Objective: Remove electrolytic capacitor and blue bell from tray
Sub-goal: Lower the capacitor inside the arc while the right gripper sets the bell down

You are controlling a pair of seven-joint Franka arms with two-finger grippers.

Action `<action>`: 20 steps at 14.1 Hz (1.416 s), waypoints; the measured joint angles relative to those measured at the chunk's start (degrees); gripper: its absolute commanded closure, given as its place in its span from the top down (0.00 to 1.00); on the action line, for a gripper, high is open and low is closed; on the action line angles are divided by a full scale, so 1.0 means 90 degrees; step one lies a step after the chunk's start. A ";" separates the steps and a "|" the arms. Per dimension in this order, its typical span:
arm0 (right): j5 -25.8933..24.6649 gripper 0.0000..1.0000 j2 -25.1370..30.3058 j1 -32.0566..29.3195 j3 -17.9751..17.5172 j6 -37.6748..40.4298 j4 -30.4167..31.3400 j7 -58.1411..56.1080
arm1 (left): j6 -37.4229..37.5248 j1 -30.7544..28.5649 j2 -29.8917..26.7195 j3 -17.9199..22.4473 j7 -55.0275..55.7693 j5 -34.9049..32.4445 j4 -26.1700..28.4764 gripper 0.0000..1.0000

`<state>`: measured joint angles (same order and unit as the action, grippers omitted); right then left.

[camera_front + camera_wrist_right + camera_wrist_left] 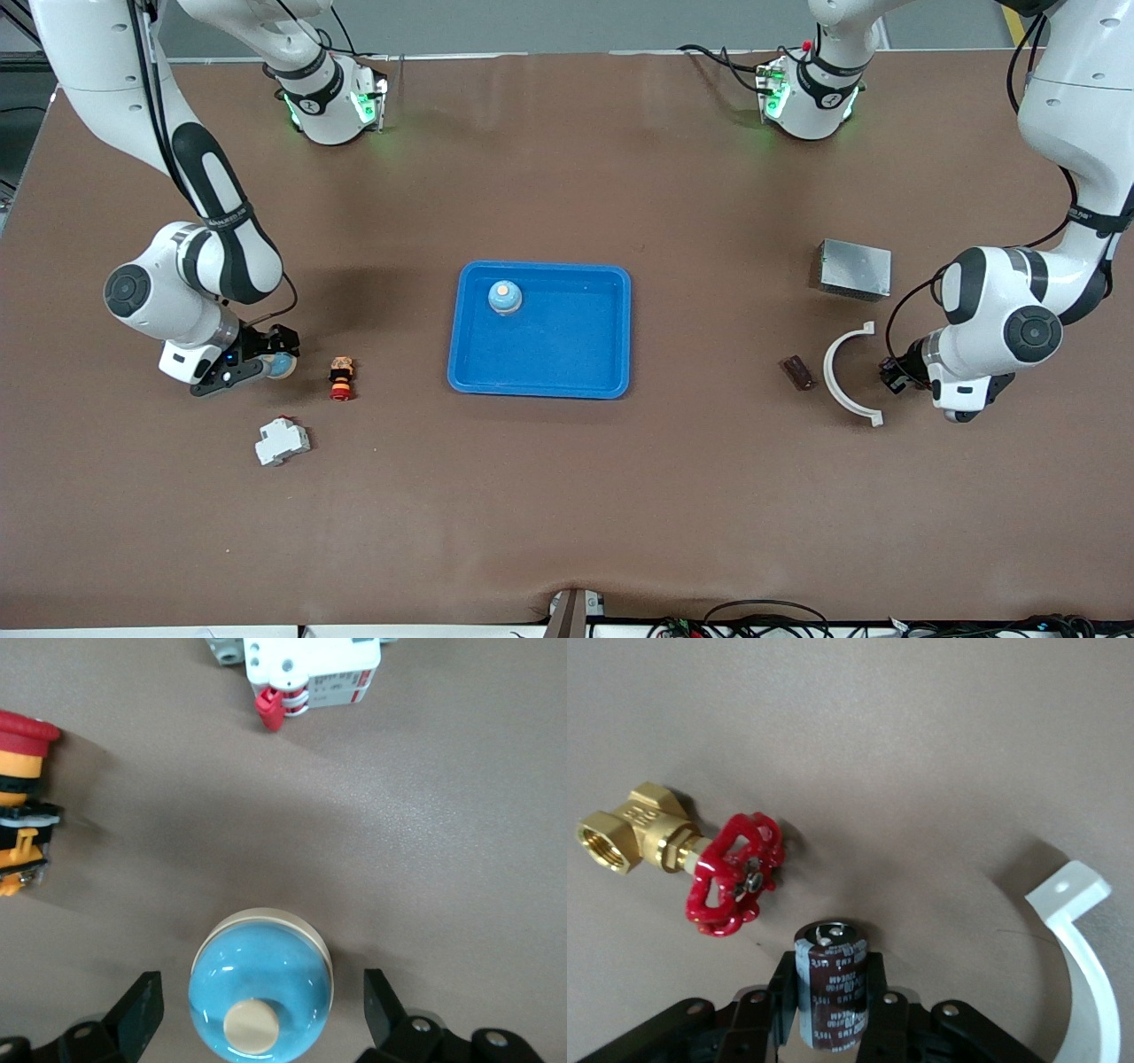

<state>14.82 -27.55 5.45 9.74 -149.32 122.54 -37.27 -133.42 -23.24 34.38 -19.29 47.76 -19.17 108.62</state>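
Observation:
A dark brown capacitor (833, 983) with a grey stripe lies on its side between the pads of my left gripper (831, 1014), which is shut on it. In the front view that gripper (893, 374) hangs low beside a white curved bracket (846, 372) at the left arm's end of the table. A blue bell (261, 992) with a cream button sits on the table between the fingers of my right gripper (261, 1014), which is open with a gap on each side. That gripper (266, 363) is at the right arm's end. A second blue bell (505, 298) sits in the blue tray (611, 328).
A brass valve with a red handwheel (731, 873) lies close to the capacitor, hidden by my left arm in the front view. A grey metal box (855, 268) lies farther back. A red push button (341, 378) and a white circuit breaker (282, 440) lie near the right gripper.

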 measured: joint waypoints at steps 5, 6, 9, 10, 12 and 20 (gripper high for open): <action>0.0005 1.00 0.0000 0.0000 -0.0001 0.0001 -0.0010 0.0000 | -0.0022 0.0059 0.0006 -0.0020 0.0151 0.0000 0.0038 0.41; 0.0005 1.00 0.0000 0.0000 -0.0004 0.0001 -0.0014 0.0000 | -0.0024 0.0061 0.0007 -0.0020 0.0157 0.0000 0.0044 0.77; 0.0011 1.00 0.0093 0.0003 -0.0029 0.0187 -0.0110 0.0000 | -0.0039 0.0060 0.0007 -0.0020 0.0159 0.0000 0.0047 1.00; 0.0014 1.00 0.0204 0.0004 -0.0040 0.0420 -0.0184 0.0000 | -0.0043 0.0060 0.0001 -0.0020 0.0159 0.0000 0.0040 1.00; 0.0027 1.00 0.0506 0.0015 -0.0056 0.1079 -0.0364 0.0059 | -0.0048 0.0060 -0.0061 -0.0027 0.0160 0.0000 0.0009 1.00; 0.0057 1.00 0.1425 0.0987 -0.0126 0.2050 -0.0393 0.2628 | 0.0134 0.0049 -0.1081 -0.0269 0.0160 -0.0001 -0.0116 1.00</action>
<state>15.33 -14.73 14.33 8.61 -130.87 119.00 -13.62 -132.22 -22.80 24.65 -21.71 49.19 -19.18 107.57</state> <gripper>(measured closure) 0.000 0.000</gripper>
